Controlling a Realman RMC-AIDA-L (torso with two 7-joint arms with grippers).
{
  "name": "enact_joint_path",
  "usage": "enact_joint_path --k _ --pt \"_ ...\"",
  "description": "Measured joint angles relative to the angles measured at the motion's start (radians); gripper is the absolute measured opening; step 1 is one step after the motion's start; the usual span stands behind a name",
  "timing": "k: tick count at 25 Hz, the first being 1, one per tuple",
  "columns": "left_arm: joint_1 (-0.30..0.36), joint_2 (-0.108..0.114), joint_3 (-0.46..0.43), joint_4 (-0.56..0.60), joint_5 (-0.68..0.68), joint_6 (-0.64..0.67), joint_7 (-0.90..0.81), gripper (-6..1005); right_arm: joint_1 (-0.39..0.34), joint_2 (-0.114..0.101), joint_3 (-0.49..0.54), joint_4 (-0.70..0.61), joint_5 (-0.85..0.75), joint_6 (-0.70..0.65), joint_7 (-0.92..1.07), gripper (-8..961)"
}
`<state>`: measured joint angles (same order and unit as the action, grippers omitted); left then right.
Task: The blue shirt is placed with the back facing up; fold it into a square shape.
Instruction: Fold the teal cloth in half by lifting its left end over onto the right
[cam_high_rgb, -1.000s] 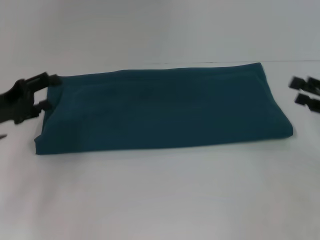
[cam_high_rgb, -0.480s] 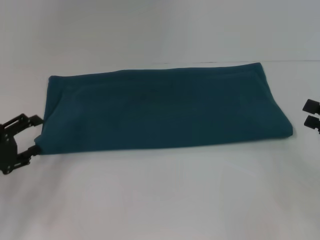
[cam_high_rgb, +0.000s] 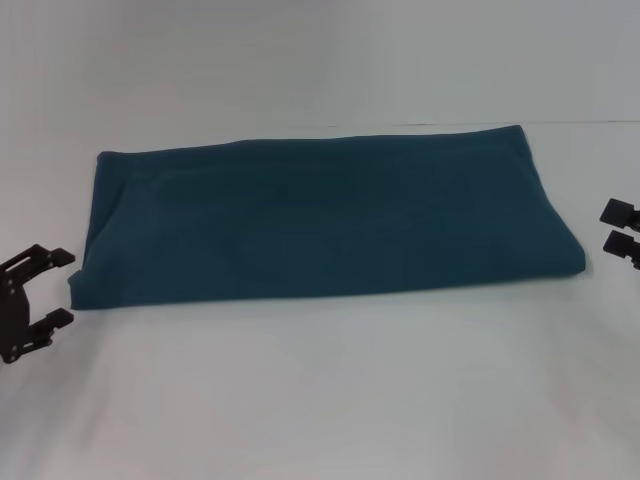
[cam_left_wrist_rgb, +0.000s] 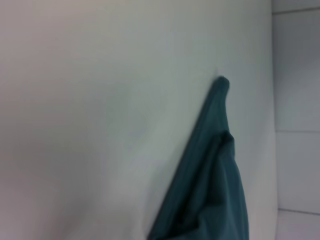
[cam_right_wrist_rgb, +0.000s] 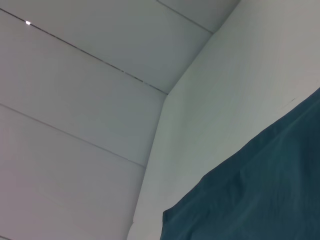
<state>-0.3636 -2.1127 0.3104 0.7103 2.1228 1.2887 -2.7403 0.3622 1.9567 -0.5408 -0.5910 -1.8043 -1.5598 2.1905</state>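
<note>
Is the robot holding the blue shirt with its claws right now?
No, nothing is held. The left tool sits open just off the blue shirt, and the right tool is open too, apart from the other end.

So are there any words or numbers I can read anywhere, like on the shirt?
None can be read in any view.
The blue shirt lies folded on the white table with only plain cloth showing.
The left hand and right hand, both open beside the shirt, show no label.
</note>
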Motion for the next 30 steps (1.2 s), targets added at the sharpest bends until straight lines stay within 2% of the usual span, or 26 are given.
enact_joint_path --k 14,30 --pt "-0.026 -0.001 0.007 -0.04 0.0 -0.105 -0.014 810 0.005 -0.005 0.006 0.011 0.0 0.008 -0.012 819" --pt "-0.031 -0.004 0.034 -0.045 0.003 -0.143 -0.009 789 0.004 -0.012 0.009 0.02 0.001 0.007 -0.01 819"
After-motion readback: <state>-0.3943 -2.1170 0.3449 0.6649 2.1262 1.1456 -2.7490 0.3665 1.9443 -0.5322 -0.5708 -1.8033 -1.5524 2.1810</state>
